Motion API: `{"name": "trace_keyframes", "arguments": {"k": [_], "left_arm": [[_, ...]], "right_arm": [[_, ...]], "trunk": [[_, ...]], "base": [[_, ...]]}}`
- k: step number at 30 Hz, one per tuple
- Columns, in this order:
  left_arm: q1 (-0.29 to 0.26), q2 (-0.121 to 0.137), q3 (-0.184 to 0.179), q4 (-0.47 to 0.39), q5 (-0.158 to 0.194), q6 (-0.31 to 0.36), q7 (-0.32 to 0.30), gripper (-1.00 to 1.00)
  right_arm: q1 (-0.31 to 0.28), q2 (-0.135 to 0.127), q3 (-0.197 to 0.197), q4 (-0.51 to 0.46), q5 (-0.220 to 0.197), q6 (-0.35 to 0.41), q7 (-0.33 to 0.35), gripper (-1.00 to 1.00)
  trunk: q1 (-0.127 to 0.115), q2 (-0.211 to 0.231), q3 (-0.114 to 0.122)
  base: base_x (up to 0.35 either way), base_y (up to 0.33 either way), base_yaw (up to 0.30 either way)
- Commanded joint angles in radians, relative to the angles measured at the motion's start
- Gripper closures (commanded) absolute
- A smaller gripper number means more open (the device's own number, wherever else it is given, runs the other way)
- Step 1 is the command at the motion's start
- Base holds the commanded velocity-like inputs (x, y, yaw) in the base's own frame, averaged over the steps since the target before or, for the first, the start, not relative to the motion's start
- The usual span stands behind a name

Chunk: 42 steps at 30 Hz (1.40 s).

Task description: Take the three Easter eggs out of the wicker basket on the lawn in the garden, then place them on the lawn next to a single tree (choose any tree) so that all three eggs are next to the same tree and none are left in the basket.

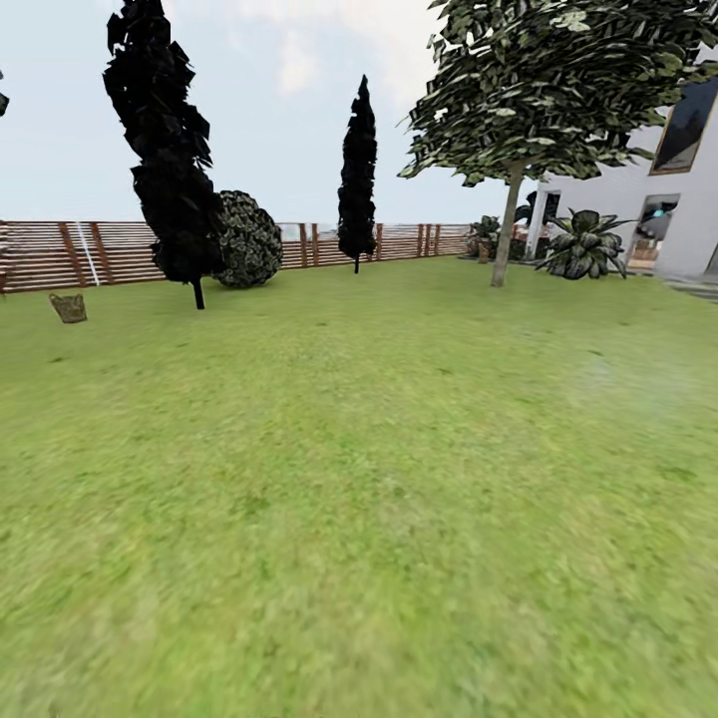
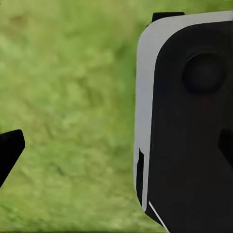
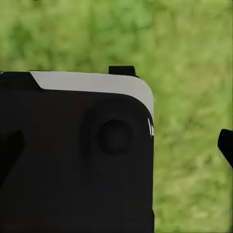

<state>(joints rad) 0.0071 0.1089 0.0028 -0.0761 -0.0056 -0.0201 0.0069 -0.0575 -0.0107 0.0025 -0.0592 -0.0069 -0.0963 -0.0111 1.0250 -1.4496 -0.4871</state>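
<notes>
Basket (image 1: 69, 308) is sitting far off on the lawn (image 1: 379, 479), at the left of the head view, short of the fence (image 1: 100, 254). Its contents are too small to make out; eggs cannot be told.

Tree (image 1: 507, 234) with the grey-brown trunk is leaning slightly at the far right, well apart from the basket, its blotched foliage spreading wide above. A white house (image 1: 658, 199) is standing just behind it, with a leafy plant (image 1: 583, 244) at the wall.

Between basket and tree: a near-black tree (image 1: 170, 160) with a thin trunk, a round bush (image 1: 247, 239) just beside it, and a second dark tree (image 1: 357, 179) farther along the fence. Open grass is lying between the camera and all of these.

Left wrist view: a black-and-white robot body part (image 2: 189, 131) is blocking one side, a black fingertip (image 2: 9, 150) is poking in at the other edge, blurred grass behind. Right wrist view: a similar panel (image 3: 77, 155), one dark fingertip (image 3: 225, 145) at the edge over grass. How far either end effector is standing open cannot be told; nothing is showing in its grip.
</notes>
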Motion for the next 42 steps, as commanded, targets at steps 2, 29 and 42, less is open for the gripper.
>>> {"name": "trace_keyframes", "arguments": {"k": [2,29,42], "left_arm": [[0.001,0.0,0.0,-0.001,-0.001,-0.001,0.001,-1.0],[0.001,0.0,0.0,-0.002,-0.001,-0.001,0.0,-1.0],[0.001,0.0,0.0,-0.002,-0.001,-0.001,0.001,-1.0]], "right_arm": [[0.0,0.0,0.001,0.001,-0.001,-0.003,-0.001,-1.0],[-0.001,0.0,0.0,0.001,-0.001,-0.003,-0.001,-1.0],[-0.001,-0.001,0.0,0.001,-0.001,-0.003,0.0,-1.0]], "trunk": [[0.0,0.0,-0.001],[0.0,0.0,-0.001],[0.0,0.0,-0.001]], "base": [[0.0,0.0,0.299],[0.0,0.0,0.3],[0.0,0.0,0.3]]}}
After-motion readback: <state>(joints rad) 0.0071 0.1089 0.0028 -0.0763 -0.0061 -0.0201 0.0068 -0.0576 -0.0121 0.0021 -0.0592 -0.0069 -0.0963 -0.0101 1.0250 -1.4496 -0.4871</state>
